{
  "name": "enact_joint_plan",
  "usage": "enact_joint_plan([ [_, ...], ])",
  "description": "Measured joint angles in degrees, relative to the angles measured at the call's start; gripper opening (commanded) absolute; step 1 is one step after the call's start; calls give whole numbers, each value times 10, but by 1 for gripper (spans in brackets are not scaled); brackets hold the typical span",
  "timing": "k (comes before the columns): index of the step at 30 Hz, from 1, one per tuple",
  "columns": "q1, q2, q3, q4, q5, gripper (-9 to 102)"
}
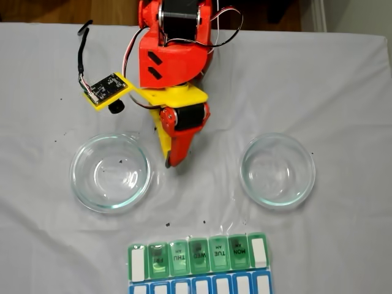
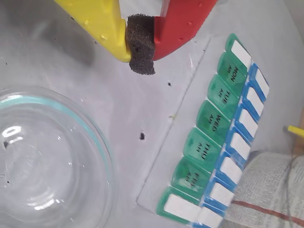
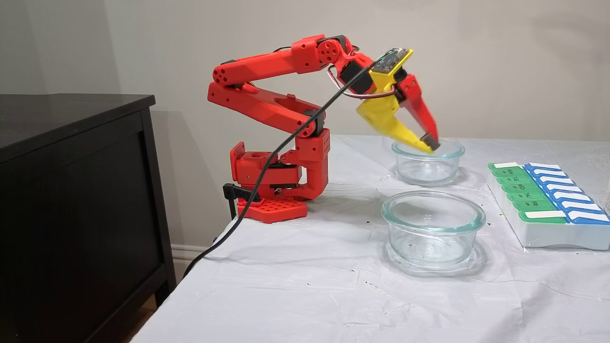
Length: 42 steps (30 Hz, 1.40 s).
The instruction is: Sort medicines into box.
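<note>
My gripper has a yellow and a red finger, closed together on their own black foam pad, with nothing else seen between them. It hangs above the white cloth between the two glass dishes, tip pointing down. In a fixed view the gripper lines up with the far dish's rim. The box is a green translucent pill organizer with day labels and all lids down, a blue row alongside. It lies at the cloth's near edge, and also appears at right as the box and the box. The medicines are out of view.
Two round clear glass dishes look empty: one left of the gripper, one right of it. Tiny black specks dot the cloth. A black cabinet stands beside the table. A newspaper lies past the box.
</note>
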Motion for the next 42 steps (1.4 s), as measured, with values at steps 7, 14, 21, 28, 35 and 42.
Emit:
enact_joint_plan([
  [7,-20,2,105,45,23,0],
  [14,-54,3,162,97,34,0],
  [21,-62,3,162,113,60,3],
  [28,-32,4,162,113,94,0],
  [35,6,4,162,114,119,0],
  [42,6,8,162,114,119,0],
])
